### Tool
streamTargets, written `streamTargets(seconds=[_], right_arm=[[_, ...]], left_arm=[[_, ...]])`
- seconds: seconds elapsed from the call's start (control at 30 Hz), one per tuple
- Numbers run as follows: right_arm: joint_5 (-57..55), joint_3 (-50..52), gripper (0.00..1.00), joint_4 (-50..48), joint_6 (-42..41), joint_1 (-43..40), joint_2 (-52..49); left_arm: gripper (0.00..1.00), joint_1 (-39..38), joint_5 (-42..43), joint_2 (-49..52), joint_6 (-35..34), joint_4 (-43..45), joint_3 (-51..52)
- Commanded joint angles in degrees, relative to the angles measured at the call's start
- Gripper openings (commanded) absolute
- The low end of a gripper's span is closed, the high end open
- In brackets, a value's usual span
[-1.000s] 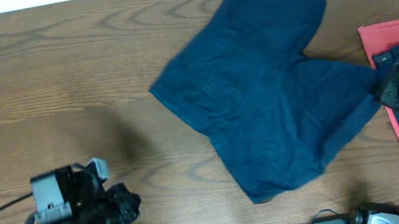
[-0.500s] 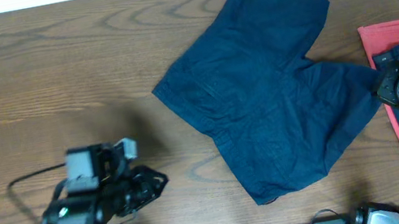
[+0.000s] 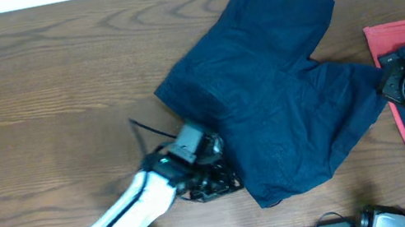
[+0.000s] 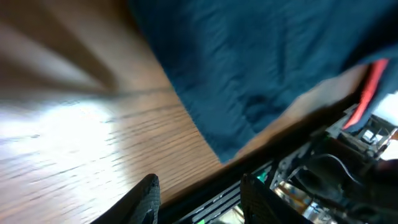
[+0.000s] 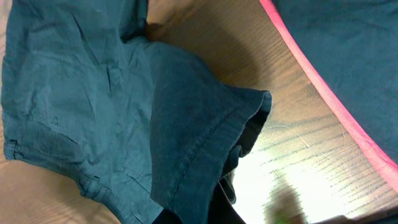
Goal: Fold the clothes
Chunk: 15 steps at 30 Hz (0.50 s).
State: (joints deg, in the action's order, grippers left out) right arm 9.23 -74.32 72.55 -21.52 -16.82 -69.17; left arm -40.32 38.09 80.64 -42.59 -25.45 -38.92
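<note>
Navy shorts (image 3: 266, 94) lie spread on the wooden worktop (image 3: 40, 92), right of centre and slightly rumpled. Main change in the last second: the left arm swung from the near-left corner across the bare wood, and the left end effector (image 3: 218, 179) now sits right at the waist edge (image 3: 188, 124), near its lower end. The left wrist view shows its two fingers (image 4: 148, 194) partly open with nothing between them, the cloth edge just ahead, so no grasp yet. The right end effector (image 3: 390, 85) has barely moved and sits at the hem of the right-hand leg. The right wrist view shows that hem pulled up and running into the dark fingers at the bottom of the frame, so it looks clamped on the leg fabric, though the tips are mostly cut off. Judgement: both arms are now on opposite ends of the garment, set up for a first fold once the left one closes. Shorts orientation: waist faces left and lower-left, one leg points up-right toward the far edge, the other points right toward a red-edged cloth (image 3: 390, 39). The long axis runs diagonally from lower-left to upper-right.
</note>
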Motion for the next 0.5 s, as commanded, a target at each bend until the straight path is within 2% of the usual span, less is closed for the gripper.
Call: streamTargets(seconds=[0.0,0.1,0.3,0.37,0.47], right_arm=[[-0.24,-0.61,0.01,-0.59,-0.72,-0.37,-0.11],[-0.22,-0.61,0.01,-1.09,-0.72,-0.37,-0.11],[-0.17,-0.61,0.01,-2.1,-0.74,-0.37,-0.11],[0.02,-0.61,0.01,-2.36,-0.72,-0.37,-0.11],[0.02,-0.61,0.01,-2.54,-0.72,-0.37,-0.11]], left_arm=[[0.44,-0.59,4.04,4.94,-7.63,2.05,0.02],[0.45,-0.85,5.01,7.98,-10.95,5.25,0.02],[0.55,-5.29,5.16,9.97,-18.01,12.98,0.02],[0.6,-6.84,3.98,10.01,-19.69,13.38,0.02],[0.62,-8.28,2.51,10.03,-21.77,13.33,0.13]])
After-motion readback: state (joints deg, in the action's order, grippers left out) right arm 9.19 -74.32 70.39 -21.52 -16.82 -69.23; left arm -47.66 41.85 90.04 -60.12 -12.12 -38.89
